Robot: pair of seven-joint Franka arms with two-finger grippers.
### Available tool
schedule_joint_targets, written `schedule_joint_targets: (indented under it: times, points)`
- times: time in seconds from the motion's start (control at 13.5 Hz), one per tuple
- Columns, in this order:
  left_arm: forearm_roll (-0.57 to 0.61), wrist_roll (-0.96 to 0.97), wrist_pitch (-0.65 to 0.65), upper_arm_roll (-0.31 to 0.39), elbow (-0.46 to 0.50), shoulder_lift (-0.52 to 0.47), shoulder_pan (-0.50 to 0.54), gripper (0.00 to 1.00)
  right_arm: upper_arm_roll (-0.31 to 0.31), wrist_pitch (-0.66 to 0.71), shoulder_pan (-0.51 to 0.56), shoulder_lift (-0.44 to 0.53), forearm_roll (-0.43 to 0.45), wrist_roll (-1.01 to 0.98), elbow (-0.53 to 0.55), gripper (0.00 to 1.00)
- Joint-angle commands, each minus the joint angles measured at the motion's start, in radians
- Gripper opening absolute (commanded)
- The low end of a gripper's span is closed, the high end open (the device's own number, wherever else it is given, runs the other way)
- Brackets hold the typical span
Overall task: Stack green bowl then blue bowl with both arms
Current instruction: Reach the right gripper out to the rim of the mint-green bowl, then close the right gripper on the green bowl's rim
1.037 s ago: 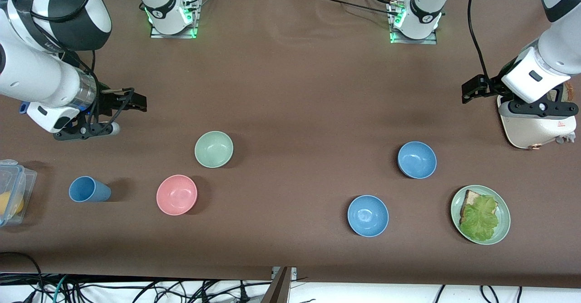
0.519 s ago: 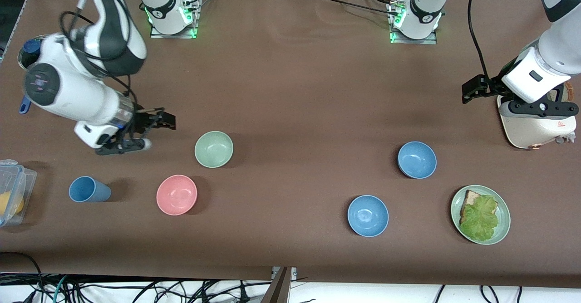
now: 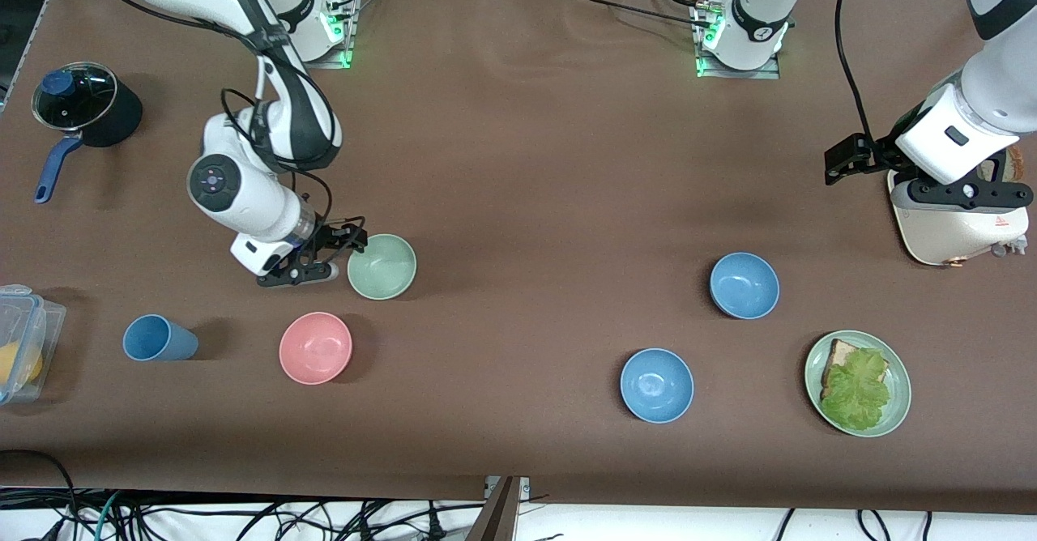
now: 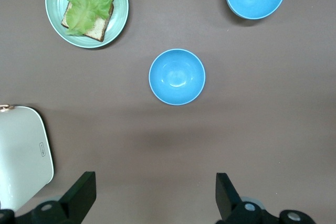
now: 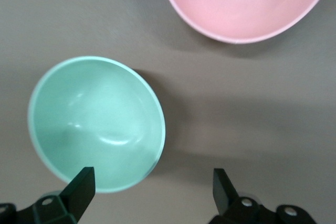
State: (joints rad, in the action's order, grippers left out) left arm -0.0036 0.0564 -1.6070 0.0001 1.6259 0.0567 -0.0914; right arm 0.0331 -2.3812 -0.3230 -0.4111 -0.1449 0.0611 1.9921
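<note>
The right arm's black two-finger gripper (image 3: 344, 241) is hovering with its fingers spread wide and empty at the rim of the small pale mint-green matte bowl (image 3: 381, 266), which is sitting upright on the brown table (image 3: 518, 160), farther from the front camera than the pink bowl (image 3: 315, 347). The left arm's black gripper (image 3: 842, 158) is waiting, wide open and empty, near the white toaster (image 3: 956, 229); the muted greyish-blue bowl (image 3: 744, 285) is resting near it
</note>
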Motion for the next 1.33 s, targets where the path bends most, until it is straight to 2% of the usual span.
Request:
schedule_joint_targets:
  times: [0.0,0.15,0.3,0.37,0.59,0.81,0.96,1.19,1.26]
  points:
    - [-0.009,-0.007,0.016,0.001,-0.031,0.014,0.001,1.0,-0.001,-0.05,-0.007,-0.021,-0.012,0.016,0.01,0.95]
    - [-0.009,-0.007,0.016,0.001,-0.031,0.014,0.002,1.0,-0.001,-0.065,-0.008,-0.041,-0.012,0.017,0.007,0.79]
    - [-0.009,-0.007,0.018,0.001,-0.031,0.014,0.002,1.0,-0.002,-0.07,-0.008,-0.052,-0.013,0.017,0.007,0.5]
    - [-0.009,-0.007,0.018,0.001,-0.031,0.014,0.002,1.0,-0.002,-0.075,-0.008,-0.061,-0.013,0.017,0.005,0.39]
    - [-0.009,-0.007,0.018,0.001,-0.031,0.014,0.002,1.0,-0.013,-0.085,-0.008,-0.067,-0.03,0.017,0.005,0.25]
    - [-0.009,-0.007,0.018,0.001,-0.031,0.014,0.002,1.0,-0.015,-0.084,-0.008,-0.072,-0.061,0.017,0.002,0.0]
    - [-0.009,-0.007,0.018,0.001,-0.031,0.014,0.002,1.0,-0.039,-0.072,-0.008,-0.066,-0.062,0.038,-0.018,0.0]
    - [-0.01,-0.007,0.018,0.001,-0.031,0.014,0.002,1.0,-0.142,-0.044,-0.017,-0.07,-0.061,0.204,-0.114,0.0]
    - [-0.009,-0.007,0.018,0.001,-0.031,0.014,0.002,1.0,-0.148,-0.044,-0.046,-0.084,-0.058,0.27,-0.151,0.0]
